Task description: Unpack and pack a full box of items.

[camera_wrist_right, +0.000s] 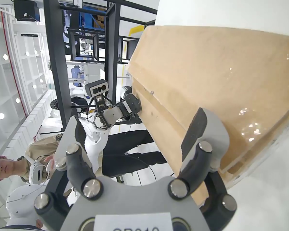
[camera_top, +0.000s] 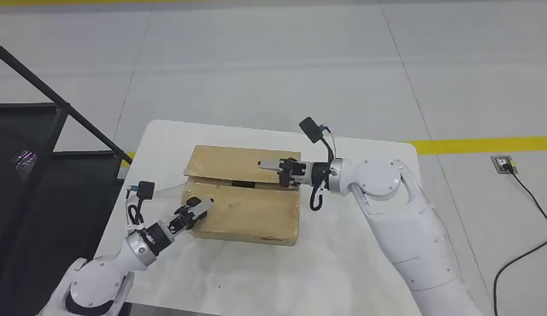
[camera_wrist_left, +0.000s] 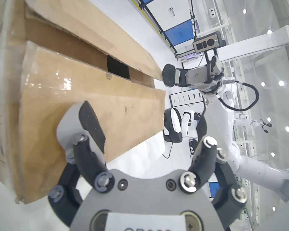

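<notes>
Your cardboard box sits on the white worktop, left of its middle and nearer the far edge than the near one. Its long sides run along those two edges. The two top flaps are folded down and almost meet. A dark slot shows along the seam between them, and in the left wrist view the far flap stands slightly higher than the near flap. Clear tape shines on the near flap.

Your left gripper is at the box's left end, toward the worktop's left edge, by the near flap. Its fingers are spread wide and hold nothing. One pad is right against the near flap's cardboard, and the other finger hangs in the air off the box.

Your right gripper is at the box's right end, level with the seam. It too is spread wide with nothing held. One finger is over the box's top, though you cannot tell whether it touches. The other is off the box in free air. The two grippers face each other along the box's length, well apart
</notes>
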Motion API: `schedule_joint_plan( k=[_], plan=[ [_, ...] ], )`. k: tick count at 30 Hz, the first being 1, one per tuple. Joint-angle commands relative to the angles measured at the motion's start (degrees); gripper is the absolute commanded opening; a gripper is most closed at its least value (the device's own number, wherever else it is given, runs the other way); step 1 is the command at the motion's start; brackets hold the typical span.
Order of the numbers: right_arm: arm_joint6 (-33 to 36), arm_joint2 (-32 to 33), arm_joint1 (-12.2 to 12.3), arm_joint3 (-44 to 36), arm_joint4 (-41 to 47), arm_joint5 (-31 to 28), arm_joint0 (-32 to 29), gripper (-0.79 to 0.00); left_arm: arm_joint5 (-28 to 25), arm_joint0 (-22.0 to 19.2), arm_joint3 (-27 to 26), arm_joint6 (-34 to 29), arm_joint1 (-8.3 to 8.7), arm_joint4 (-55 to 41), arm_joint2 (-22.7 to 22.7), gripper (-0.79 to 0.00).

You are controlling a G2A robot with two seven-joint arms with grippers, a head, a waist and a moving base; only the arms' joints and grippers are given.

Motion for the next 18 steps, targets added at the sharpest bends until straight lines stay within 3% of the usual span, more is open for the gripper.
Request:
schedule_joint_plan(
  k=[1, 5, 9, 13, 18],
  plan=[
    [-0.6, -0.2, 0.1, 0.4, 0.0, 0.1, -0.5, 0.0, -0.1, 0.0, 0.1, 0.7, -0.09, 0.2, 0.1, 0.0],
    [-1.5, 0.0, 0.3, 1.3, 0.5, -0.3, -1.7, 0.0, -2.2, 1.6, -1.0, 3.8, -0.17, -0.5, -1.8, 0.0],
    [-1.7, 0.6, 0.7, 1.6, 1.3, -1.5, -2.9, 0.0, -4.0, 5.7, -2.5, 7.1, 0.02, -3.2, -7.0, 0.0],
    [-1.9, 0.7, 1.0, 1.3, 1.5, -2.0, -3.6, 0.0, -3.4, 10.6, -2.1, 12.7, -0.04, -4.0, -12.2, 0.0],
    [-1.9, 0.7, 1.0, 1.3, 1.5, -2.0, -3.6, 0.0, -1.1, 13.5, -0.2, 15.6, -0.3, -4.9, -13.7, 0.0]
  ],
)
